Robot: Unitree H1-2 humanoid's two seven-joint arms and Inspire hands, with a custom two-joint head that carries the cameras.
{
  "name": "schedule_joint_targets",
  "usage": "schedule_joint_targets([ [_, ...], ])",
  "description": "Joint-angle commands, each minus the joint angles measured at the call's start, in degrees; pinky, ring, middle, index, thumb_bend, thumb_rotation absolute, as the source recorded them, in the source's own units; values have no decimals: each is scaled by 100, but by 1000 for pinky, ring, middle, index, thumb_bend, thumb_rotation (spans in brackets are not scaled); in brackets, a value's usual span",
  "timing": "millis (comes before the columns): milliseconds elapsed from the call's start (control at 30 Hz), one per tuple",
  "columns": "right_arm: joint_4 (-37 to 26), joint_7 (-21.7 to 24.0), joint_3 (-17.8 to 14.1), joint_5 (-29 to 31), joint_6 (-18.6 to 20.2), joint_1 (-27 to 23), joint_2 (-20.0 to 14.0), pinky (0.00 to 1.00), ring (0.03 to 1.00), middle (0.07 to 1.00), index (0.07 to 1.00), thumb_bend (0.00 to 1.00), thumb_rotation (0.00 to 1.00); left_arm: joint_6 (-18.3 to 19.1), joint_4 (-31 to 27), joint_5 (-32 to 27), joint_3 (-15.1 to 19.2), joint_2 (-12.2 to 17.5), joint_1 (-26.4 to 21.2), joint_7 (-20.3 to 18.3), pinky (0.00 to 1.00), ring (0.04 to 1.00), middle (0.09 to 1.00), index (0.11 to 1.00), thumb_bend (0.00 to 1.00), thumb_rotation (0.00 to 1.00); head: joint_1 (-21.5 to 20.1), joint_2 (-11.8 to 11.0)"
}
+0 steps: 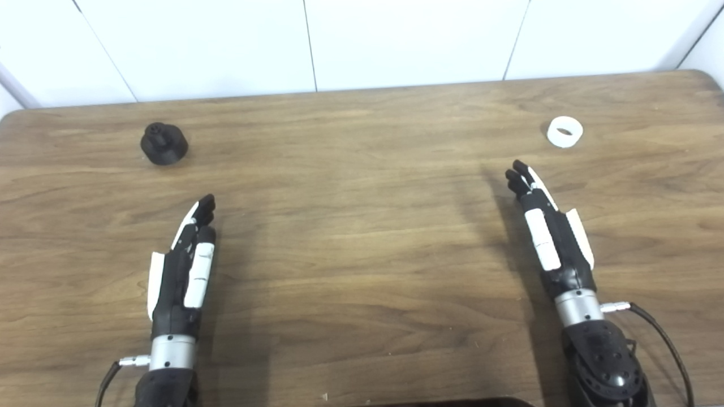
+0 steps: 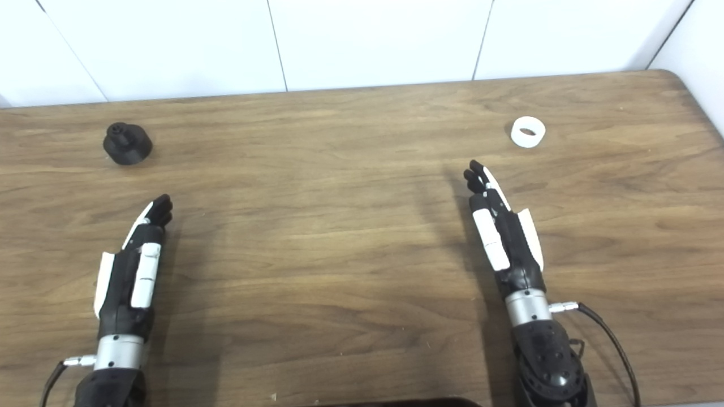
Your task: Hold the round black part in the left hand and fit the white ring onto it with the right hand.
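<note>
The round black part (image 1: 164, 143) stands on the wooden table (image 1: 362, 237) at the far left, its narrow stub pointing up. At the far right lies the white ring (image 1: 565, 131), flat on the wood. My left hand (image 1: 184, 265) hovers edge-on over the near left of the table, fingers straight and holding nothing, a good way short of the black part. My right hand (image 1: 546, 232) is held the same way on the right, open and empty, its fingertips (image 1: 517, 175) a short distance below and left of the ring.
A white panelled wall (image 1: 362, 39) runs right behind the table's far edge. The table's rounded corners show at the far left and far right. A dark object (image 1: 447, 402) peeks in at the bottom edge.
</note>
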Motion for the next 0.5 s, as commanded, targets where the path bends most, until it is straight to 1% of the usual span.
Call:
schedule_joint_targets([
  [0,-78,9,36,-43,-34,113,-95,971,930,918,940,497,1000,-81,-35,-15,-5,-106,-2,-25,988,946,932,918,609,888,8,8],
  [167,-20,2,33,-54,-120,107,-104,944,918,912,938,505,1000,-52,-52,-27,-2,-101,3,-35,991,948,935,920,609,887,7,1],
  [233,-15,17,31,-17,-113,107,-102,950,921,913,939,509,1000,-56,-48,-36,0,-103,3,-38,993,947,934,920,621,883,7,1],
  [300,15,15,29,-1,-139,105,-102,953,921,913,938,511,1000,-81,-18,-40,2,-113,0,-31,990,943,931,918,622,879,232,-132],
  [333,27,16,25,10,-145,108,-105,952,919,913,938,514,1000,-102,2,-29,-3,-117,-1,-28,987,942,930,916,615,878,254,-144],
  [433,67,30,-11,73,-119,124,-125,966,921,913,934,538,1000,-140,46,65,-55,-135,2,-14,986,944,929,916,583,901,550,-282],
  [467,106,59,-19,130,-180,128,-151,975,922,911,933,541,1000,-183,78,95,-81,-148,3,-5,989,946,931,917,573,907,715,-379],
])
